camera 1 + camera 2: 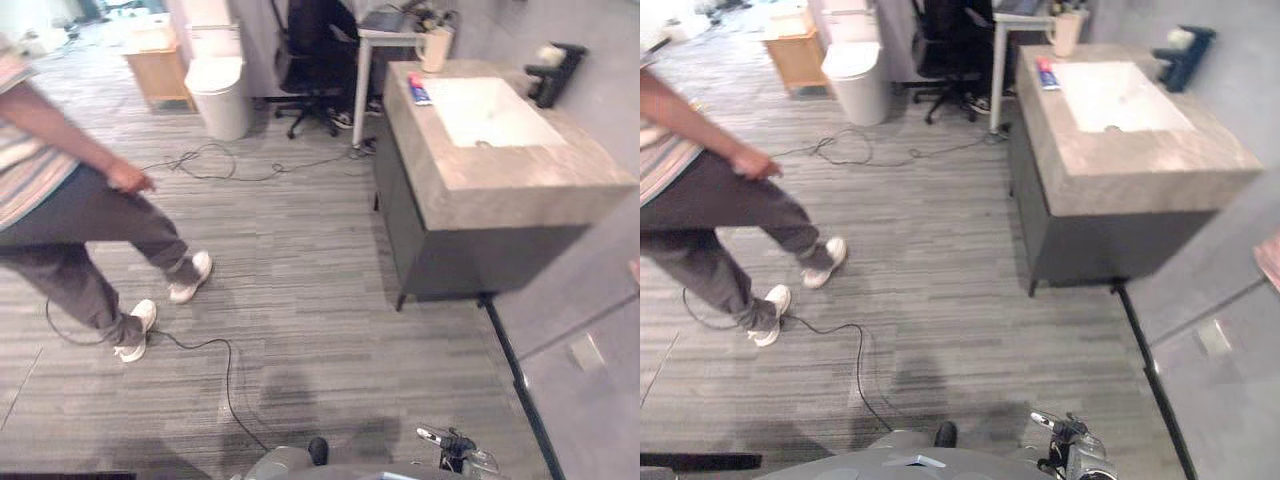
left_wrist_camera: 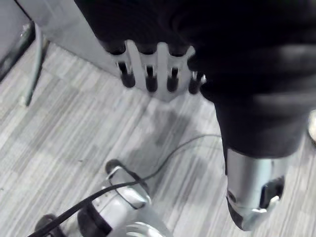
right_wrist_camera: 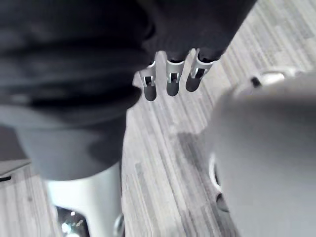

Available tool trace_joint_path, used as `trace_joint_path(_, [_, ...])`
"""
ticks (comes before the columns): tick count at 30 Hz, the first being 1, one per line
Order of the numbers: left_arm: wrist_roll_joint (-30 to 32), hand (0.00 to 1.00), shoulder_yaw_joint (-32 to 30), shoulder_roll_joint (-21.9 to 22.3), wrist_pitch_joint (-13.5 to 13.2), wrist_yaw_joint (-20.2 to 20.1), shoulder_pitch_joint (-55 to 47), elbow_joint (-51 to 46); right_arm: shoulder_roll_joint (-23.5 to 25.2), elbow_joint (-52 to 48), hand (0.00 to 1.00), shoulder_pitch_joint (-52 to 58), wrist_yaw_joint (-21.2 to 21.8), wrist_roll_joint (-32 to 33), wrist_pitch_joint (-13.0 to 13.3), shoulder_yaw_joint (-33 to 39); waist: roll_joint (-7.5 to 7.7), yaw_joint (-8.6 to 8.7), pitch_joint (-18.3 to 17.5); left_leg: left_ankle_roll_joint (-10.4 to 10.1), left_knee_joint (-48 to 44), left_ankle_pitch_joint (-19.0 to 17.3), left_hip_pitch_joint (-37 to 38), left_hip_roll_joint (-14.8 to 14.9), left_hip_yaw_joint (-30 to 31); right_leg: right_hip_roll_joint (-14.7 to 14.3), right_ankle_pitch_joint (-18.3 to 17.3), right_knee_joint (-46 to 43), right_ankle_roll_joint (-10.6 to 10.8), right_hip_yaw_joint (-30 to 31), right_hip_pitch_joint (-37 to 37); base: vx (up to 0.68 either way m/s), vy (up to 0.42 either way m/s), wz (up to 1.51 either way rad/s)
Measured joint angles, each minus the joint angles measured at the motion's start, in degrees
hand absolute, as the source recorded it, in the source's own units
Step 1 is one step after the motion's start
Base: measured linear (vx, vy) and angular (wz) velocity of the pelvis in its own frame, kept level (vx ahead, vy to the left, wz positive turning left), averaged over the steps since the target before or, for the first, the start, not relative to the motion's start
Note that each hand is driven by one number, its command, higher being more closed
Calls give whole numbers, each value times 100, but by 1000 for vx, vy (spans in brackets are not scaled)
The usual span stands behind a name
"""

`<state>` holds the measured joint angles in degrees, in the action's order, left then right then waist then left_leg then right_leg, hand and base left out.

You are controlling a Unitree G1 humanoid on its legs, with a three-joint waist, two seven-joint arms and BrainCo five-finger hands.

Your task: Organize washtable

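Facing a washtable (image 1: pixel 520 175) across grey striped flooring (image 1: pixel 300 280), the left eye view takes in its mottled stone-look top on a dark cabinet, with a white rectangular basin (image 1: pixel 490 110) sunk into it. A red-and-blue tube (image 1: pixel 418 90) lies just beside the basin's rim. A beige jug (image 1: pixel 435 48) stands at the far corner, its contents impossible to tell, and a dark tap (image 1: pixel 553 72) sits by the wall. A person (image 1: pixel 60 200) in white shoes is mid-step, well apart from the washtable, and from a white toilet (image 1: pixel 215 90) at the back. In the left wrist view, the left hand (image 2: pixel 150 74) hangs over the floor, fingers straight, holding nothing. In the right wrist view, the right hand (image 3: pixel 173 79) has relaxed fingers and is likewise empty.
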<state>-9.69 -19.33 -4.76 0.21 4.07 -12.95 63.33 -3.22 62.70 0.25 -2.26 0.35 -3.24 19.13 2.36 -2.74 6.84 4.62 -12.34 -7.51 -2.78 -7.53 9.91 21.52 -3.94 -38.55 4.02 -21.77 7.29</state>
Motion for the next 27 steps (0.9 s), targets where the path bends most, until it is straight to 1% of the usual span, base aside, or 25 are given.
trace_joint_path(1, [5,0,-10,7,9,4,7,-18,90,-10,0,-49,-4,80,65,17,14,-16,-6,73,-11,-91,102,135,76,-225,-276,-485,27,333,398,166,9,30])
trace_joint_path(2, [7,0,-6,-25,21,2,15,-25,154,-13,0,-82,-2,85,68,18,100,-16,3,65,82,-118,181,231,103,-460,-484,-412,52,379,599,163,-51,11])
trace_joint_path(3, [18,0,1,-83,25,-4,40,-24,200,11,0,-85,-4,93,68,26,182,-16,28,56,207,-133,263,297,146,-682,-545,-65,16,340,723,192,-108,11])
trace_joint_path(5, [226,0,36,-176,65,-6,230,11,210,43,0,-27,-24,289,50,304,277,53,80,67,538,-178,530,327,278,-1181,-363,1644,128,265,881,77,-107,26])
trace_joint_path(7, [389,0,55,-174,68,-9,378,-2,198,43,0,61,-37,333,41,742,269,127,137,82,598,-364,637,281,417,-1402,-16,2683,168,480,903,6,-113,47])
trace_joint_path(8, [431,0,54,-170,68,-12,427,-54,206,48,0,132,-56,333,9,878,261,182,140,113,461,-546,673,278,524,-1471,75,2745,94,630,940,205,-227,71])
trace_joint_path(9, [463,0,47,-141,56,-21,426,-134,209,49,0,209,-61,334,1,1013,223,245,120,102,283,-773,718,320,658,-1541,153,2513,-128,701,955,446,-370,78])
trace_joint_path(10, [467,0,-118,-32,38,-37,387,-242,208,20,0,362,-73,337,-3,1132,93,269,29,-82,-24,-1081,791,523,683,-1737,183,2249,-378,585,891,647,-428,74])
trace_joint_path(11, [464,0,-356,84,19,-37,369,-291,190,-46,0,410,-96,314,8,1160,-68,277,-12,-398,-1299,-1427,431,680,489,-1934,1,2101,-617,443,731,585,-325,50])
trace_joint_path(12, [453,0,-469,170,26,-39,378,-328,189,-72,0,410,-109,304,2,1156,-116,268,15,-557,-2282,-1362,9,685,275,-1991,-156,2015,-661,400,679,454,-185,13])
trace_joint_path(13, [358,0,-711,316,31,-48,358,-437,190,-302,0,404,-120,305,11,1108,-185,180,75,-927,-4057,-646,-702,849,-59,-2185,-338,2009,-788,407,402,221,-61,-24])
trace_joint_path(14, [350,0,-737,358,34,-45,341,-443,175,-417,0,381,-129,305,10,1042,-247,70,127,-952,-4723,-215,-977,968,-185,-2303,-420,2019,-888,503,219,203,-64,-73])
trace_joint_path(15, [338,0,-711,406,54,-54,307,-438,164,-457,0,248,-152,308,20,925,-322,-116,243,-867,-5671,-279,-1361,1143,-450,-2485,-592,2065,-1014,702,-148,92,3,-77])
trace_joint_path(16, [338,0,-711,378,71,-65,329,-458,202,-462,0,30,-153,309,13,747,-269,-172,294,-719,-5942,-447,-1808,1217,-633,-2518,-681,2288,-1015,790,-527,43,27,-61])
trace_joint_path(17, [341,0,-683,346,73,-66,343,-493,209,-461,0,-52,-153,309,12,689,-223,-185,315,-706,-5833,-537,-2014,1238,-737,-2509,-682,2457,-1013,839,-715,-72,80,-29])
trace_joint_path(18, [335,0,-659,322,54,-71,356,-510,244,-457,0,-164,-162,316,12,560,-126,-269,341,-719,-5271,-648,-2357,1289,-994,-2430,-680,2772,-1006,912,-1019,-160,128,-21])
trace_joint_path(19, [331,0,-655,308,39,-66,367,-510,255,-455,0,-363,-179,353,17,479,-79,-307,370,-688,-4323,-674,-2581,1277,-1150,-2329,-722,3030,-935,943,-1306,-190,148,-24])
trace_joint_path(20, [331,0,-655,300,31,-64,368,-511,253,-463,0,-423,-193,392,20,436,-64,-324,381,-685,-3749,-664,-2658,1275,-1243,-2276,-777,3135,-846,975,-1446,-11,106,-16])
trace_joint_path(21, [331,0,-658,324,31,-50,356,-488,252,-465,0,-526,-228,532,15,425,-79,-352,415,-749,-2422,-481,-2673,1271,-1315,-2198,-865,3273,-705,1002,-1718,341,37,-19])
trace_joint_path(22, [332,0,-657,396,58,7,283,-475,241,-469,0,-498,-251,533,51,479,-169,-412,367,-759,-904,-46,-2492,1275,-1284,-2168,-934,3360,-602,1011,-1979,510,10,-21])
trace_joint_path(23, [332,0,-648,429,69,22,230,-472,226,-455,0,-485,-269,533,61,497,-225,-434,341,-757,-405,228,-2397,1273,-1224,-2160,-986,3365,-580,1049,-2085,712,39,-29])
trace_joint_path(24, [332,0,-652,434,86,50,159,-431,252,-426,0,-451,-278,531,58,490,-236,-468,278,-765,-442,886,-2253,1144,-1275,-2016,-1095,3144,-609,1203,-2222,746,99,-23])
trace_joint_path(25, [331,0,-680,373,88,107,166,-311,283,-421,0,-422,-276,529,58,491,-95,-460,224,-584,-485,981,-2137,946,-1296,-1738,-1155,2186,-518,1300,-1903,770,131,-19])
trace_joint_path(26, [319,0,-681,337,85,127,181,-265,319,-421,0,-422,-278,529,61,506,37,-422,261,-416,-530,871,-1959,776,-1346,-1498,-1071,1084,-388,1439,-1509,561,124,-1])
trace_joint_path(27, [266,0,-659,261,91,145,189,-249,352,-420,0,-398,-283,529,61,528,134,-400,278,-258,-601,749,-1842,642,-1383,-1323,-850,354,-187,1537,-1258,381,109,17])
